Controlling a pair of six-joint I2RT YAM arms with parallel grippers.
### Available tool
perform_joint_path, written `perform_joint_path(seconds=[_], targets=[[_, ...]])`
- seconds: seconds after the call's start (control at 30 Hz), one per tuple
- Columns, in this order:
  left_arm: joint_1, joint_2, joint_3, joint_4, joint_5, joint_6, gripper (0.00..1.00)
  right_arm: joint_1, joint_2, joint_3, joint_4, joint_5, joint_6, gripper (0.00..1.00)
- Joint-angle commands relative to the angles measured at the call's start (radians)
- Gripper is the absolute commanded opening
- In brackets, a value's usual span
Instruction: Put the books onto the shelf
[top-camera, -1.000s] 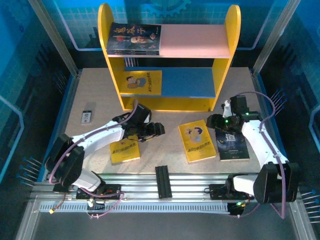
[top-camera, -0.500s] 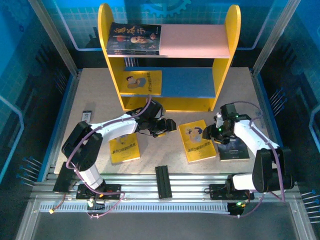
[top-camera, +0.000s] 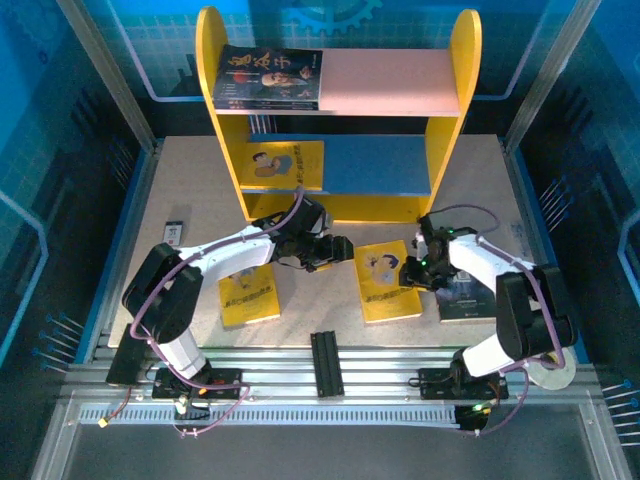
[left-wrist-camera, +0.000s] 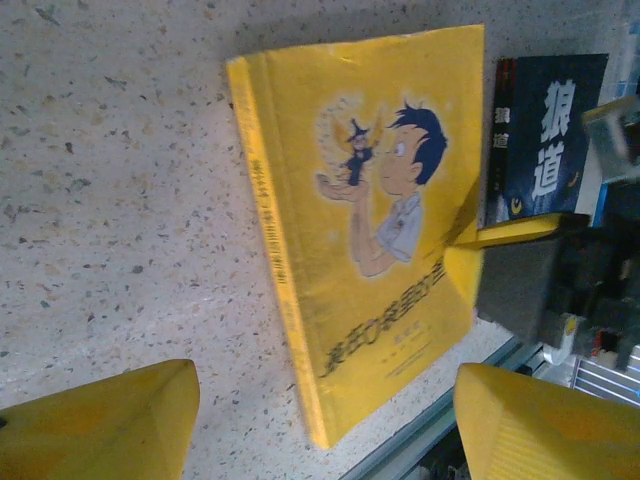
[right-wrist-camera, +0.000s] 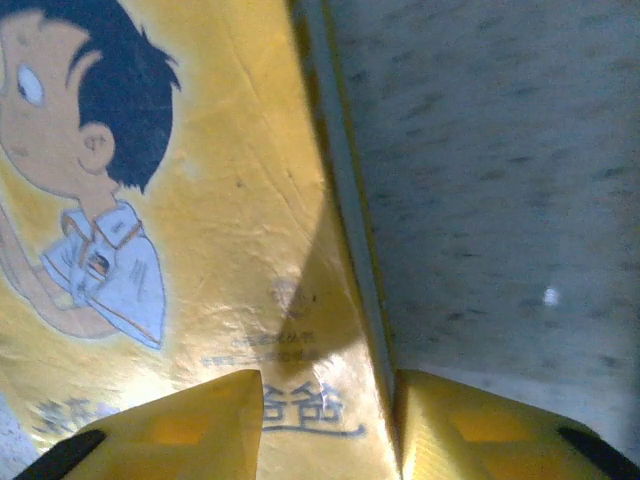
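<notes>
The books (top-camera: 250, 297) are split. Two already lie on the shelf (top-camera: 455, 110) (a dark book (top-camera: 268, 78) on the pink board (top-camera: 390, 85), a shelved yellow book (top-camera: 285, 163) on the blue board (top-camera: 380, 165)), and three lie flat on the table (top-camera: 200, 200). I am working the middle yellow book (top-camera: 388, 282), just beside the navy book (top-camera: 468, 297). The right gripper (top-camera: 410, 272) sits at its right edge with jaws partly apart, one fingertip on the cover and one on the table beyond. It grips nothing that I can see, and it is pushing the book left across the table. The left gripper (top-camera: 340, 250) hovers wide open opposite, ready to help.
</notes>
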Motion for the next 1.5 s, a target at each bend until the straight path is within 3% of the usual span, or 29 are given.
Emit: perform_joint_path(seconds=[0.0, 0.23, 0.47, 0.73, 0.83, 1.13, 1.23, 1.47], targets=[[-0.004, -0.045, 0.039, -0.028, 0.016, 0.015, 0.69, 0.089, 0.047, 0.037, 0.064, -0.042, 0.061, 0.36], [-0.004, -0.039, 0.021, -0.039, 0.005, 0.016, 0.69, 0.249, 0.186, 0.146, 0.177, -0.093, 0.159, 0.34], [-0.004, -0.006, 0.029, -0.03, 0.009, 0.018, 0.69, 0.216, 0.126, 0.176, 0.106, -0.049, 0.126, 0.4], [-0.004, 0.021, 0.049, -0.024, 0.024, 0.028, 0.69, -0.068, -0.148, 0.101, -0.1, 0.057, 0.009, 0.53], [-0.004, 0.035, 0.063, -0.019, 0.035, 0.03, 0.69, -0.197, -0.193, 0.075, -0.109, 0.061, -0.033, 0.63], [-0.04, 0.142, 0.19, 0.017, 0.089, 0.012, 0.69, -0.463, -0.146, 0.03, -0.021, 0.091, -0.083, 0.72], [-0.074, 0.204, 0.256, 0.017, 0.103, 0.012, 0.69, -0.559, -0.096, 0.027, 0.014, 0.032, -0.097, 0.73], [-0.153, 0.384, 0.459, 0.012, 0.139, 0.001, 0.69, -0.639, -0.045, 0.053, 0.033, 0.07, -0.127, 0.73]])
